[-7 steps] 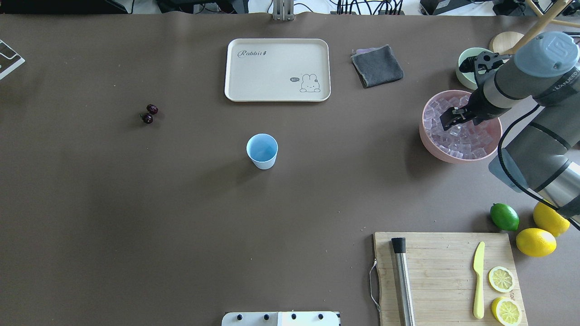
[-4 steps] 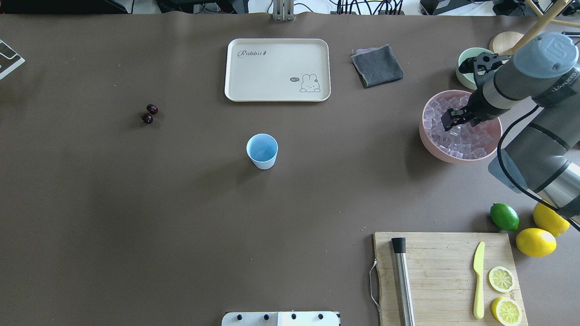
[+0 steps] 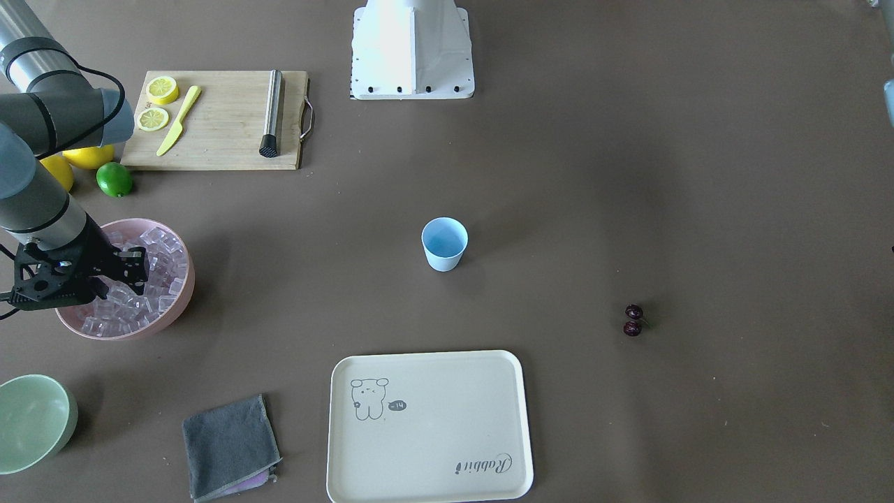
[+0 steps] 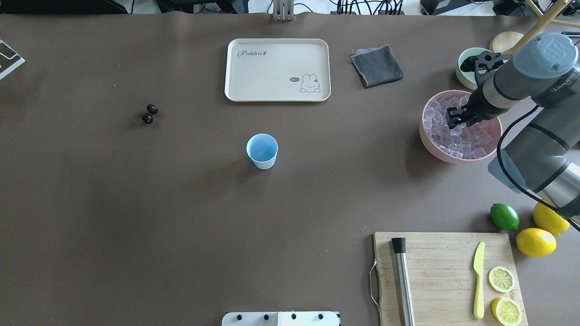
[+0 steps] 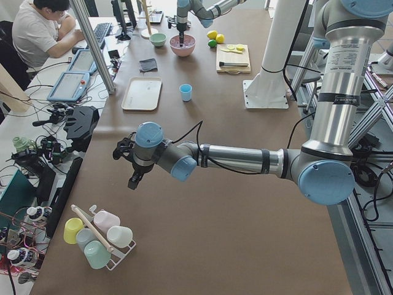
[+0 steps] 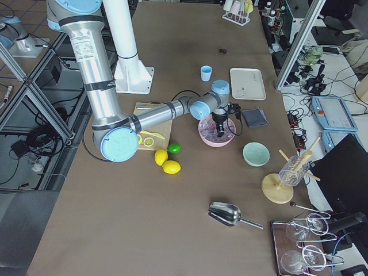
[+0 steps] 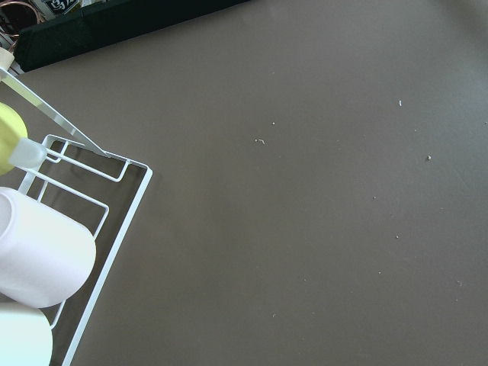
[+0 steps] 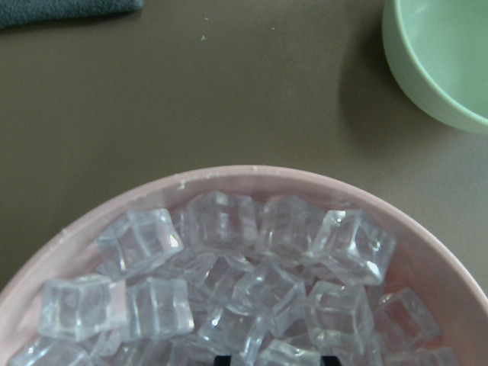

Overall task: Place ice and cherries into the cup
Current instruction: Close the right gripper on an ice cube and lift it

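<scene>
Right end effector sits in the pink bowl among the ice; whether it is clenched, cannot tell. Cup stands at the centre of the table, cherries well apart from it. Left end effector: cannot tell.

Ice in pink bowl

Open tabletop runs from the cup across to the pink bowl, and from the cup to the cherries. The tray and grey cloth lie beyond that lane. The cutting board and lime lie on its near side. The right arm overhangs the bowl.
</scene>
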`<state>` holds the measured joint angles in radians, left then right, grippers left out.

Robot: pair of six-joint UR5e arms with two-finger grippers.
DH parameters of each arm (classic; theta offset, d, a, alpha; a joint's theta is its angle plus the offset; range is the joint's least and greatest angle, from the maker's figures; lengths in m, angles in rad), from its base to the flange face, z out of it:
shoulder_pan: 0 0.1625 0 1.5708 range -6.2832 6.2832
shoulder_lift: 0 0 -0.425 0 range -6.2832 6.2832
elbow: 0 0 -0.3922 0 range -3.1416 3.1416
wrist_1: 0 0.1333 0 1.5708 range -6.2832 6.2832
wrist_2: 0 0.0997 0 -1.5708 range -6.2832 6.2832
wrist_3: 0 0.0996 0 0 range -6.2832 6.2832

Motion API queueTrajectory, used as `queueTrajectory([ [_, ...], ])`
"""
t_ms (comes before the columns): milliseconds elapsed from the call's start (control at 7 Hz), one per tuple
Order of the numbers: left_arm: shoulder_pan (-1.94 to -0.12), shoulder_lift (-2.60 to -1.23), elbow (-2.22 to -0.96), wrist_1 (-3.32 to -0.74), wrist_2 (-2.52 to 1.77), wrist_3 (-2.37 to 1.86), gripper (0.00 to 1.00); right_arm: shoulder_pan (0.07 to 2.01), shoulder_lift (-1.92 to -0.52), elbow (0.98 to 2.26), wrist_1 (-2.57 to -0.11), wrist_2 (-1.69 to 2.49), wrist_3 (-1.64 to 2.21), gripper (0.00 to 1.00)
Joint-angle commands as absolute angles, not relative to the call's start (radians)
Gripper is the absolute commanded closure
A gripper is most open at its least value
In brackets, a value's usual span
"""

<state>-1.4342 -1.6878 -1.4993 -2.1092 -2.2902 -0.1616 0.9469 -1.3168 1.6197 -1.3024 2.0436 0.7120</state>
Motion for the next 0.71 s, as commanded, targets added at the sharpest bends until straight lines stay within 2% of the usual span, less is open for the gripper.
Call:
queueTrajectory([
  [0,-1.434,-1.687,-1.499,-2.109,-2.290,-0.161,0.02,0.948,-1.319,1.635,-1.302,2.023,0.767,0.97],
  [286,-1.434,-1.689,-1.497,-2.109,-2.290,-0.163,0.02,0.953,-1.328,1.664,-1.304,2.031,0.765,1.00],
  [571,-1.433,-1.689,-1.494,-2.109,-2.290,-0.161,0.02,1.000,-1.328,1.770,-1.392,2.063,0.764,1.00],
])
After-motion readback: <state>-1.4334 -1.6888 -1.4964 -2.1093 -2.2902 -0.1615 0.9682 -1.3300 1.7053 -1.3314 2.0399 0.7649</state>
